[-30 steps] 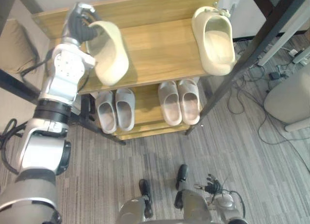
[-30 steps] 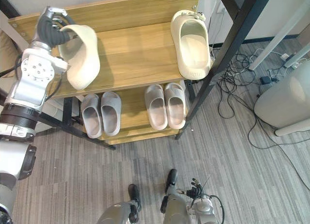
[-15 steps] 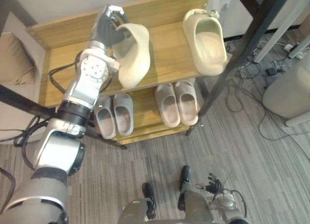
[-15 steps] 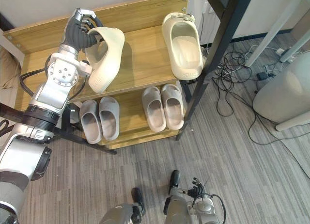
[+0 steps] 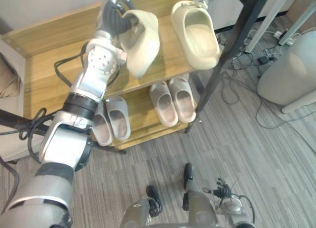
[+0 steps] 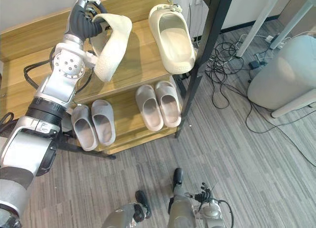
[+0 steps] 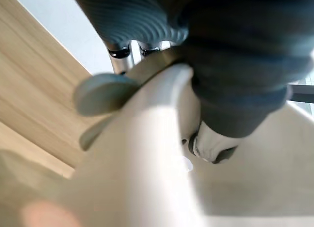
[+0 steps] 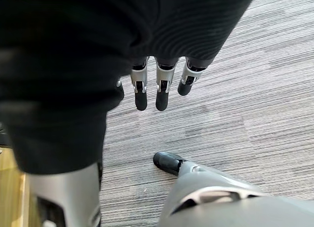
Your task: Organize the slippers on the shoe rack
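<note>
Wooden shoe rack (image 5: pixel 44 85) stands on grey carpet (image 5: pixel 247 154). At 11 o'clock the left hand (image 6: pixel 81 20) grips a cream slipper (image 6: pixel 114 45) by its rim, tilted sole-out, probably to pair it with its flat mate (image 6: pixel 174 40) at 1 o'clock, like the 2 grey pairs (image 6: pixel 94 127) below. Right hand (image 8: pixel 158 92) hangs relaxed, unneeded.

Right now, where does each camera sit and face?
Left eye view: on the head, looking down at the shoe rack; left hand grips a cream slipper.
Right eye view: beside it, same scene.
Left wrist view: along the left hand, against that slipper.
Right wrist view: along the open right hand, down at the floor.
Shared: eye and left wrist views show the slipper.
</note>
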Available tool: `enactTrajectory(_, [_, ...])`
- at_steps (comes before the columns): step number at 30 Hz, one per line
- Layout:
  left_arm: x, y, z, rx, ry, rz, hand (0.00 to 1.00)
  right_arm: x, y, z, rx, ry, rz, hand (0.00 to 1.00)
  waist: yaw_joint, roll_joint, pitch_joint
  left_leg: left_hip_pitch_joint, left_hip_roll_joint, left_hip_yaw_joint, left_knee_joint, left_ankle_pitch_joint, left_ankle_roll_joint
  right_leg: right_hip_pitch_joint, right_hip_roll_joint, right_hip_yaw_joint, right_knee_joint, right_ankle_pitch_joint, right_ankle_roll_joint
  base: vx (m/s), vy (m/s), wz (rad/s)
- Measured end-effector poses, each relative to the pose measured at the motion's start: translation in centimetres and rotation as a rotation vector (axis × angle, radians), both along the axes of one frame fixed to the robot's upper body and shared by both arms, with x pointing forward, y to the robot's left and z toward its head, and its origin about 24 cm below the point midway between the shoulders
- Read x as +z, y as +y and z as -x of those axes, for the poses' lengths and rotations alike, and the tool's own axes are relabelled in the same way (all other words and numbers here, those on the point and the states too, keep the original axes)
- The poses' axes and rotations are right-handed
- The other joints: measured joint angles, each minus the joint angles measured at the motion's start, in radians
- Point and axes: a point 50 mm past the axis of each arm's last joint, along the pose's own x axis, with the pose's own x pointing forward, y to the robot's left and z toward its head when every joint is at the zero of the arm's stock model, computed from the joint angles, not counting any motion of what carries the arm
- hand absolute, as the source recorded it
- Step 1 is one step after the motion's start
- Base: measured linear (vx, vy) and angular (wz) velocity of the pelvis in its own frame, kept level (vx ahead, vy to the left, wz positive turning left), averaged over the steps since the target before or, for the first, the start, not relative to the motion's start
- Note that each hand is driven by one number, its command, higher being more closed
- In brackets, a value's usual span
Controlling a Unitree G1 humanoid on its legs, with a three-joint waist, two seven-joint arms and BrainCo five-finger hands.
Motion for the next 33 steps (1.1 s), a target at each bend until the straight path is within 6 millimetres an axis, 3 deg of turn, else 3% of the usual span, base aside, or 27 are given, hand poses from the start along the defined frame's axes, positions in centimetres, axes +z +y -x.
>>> enactTrajectory(14, [0.5, -1.4, -0.4, -0.010, 0.000, 0.037, 0.00, -0.1, -0.8, 0.4, -0.010, 0.017, 0.028, 0.00, -0.016, 0.026, 0.014, -0.048, 0.010, 0.003, 0.057, -0.018, 0.005, -0.027, 0.000, 0.007, 0.000, 0.007, -0.014, -0.01, 0.066, -0.02])
enactTrajectory(33, [0.6, -3.6, -0.5, -0.068, 0.000, 0.109, 0.00, 0.1, -0.9, 0.2, -0.034, 0.000, 0.018, 0.00, -0.018, 0.025, 0.051, -0.003, -0.001, -0.009, 0.036, -0.016, 0.010, 0.019, -0.010, -0.007, 0.000, 0.006, -0.015, 0.00, 0.063, 0.02])
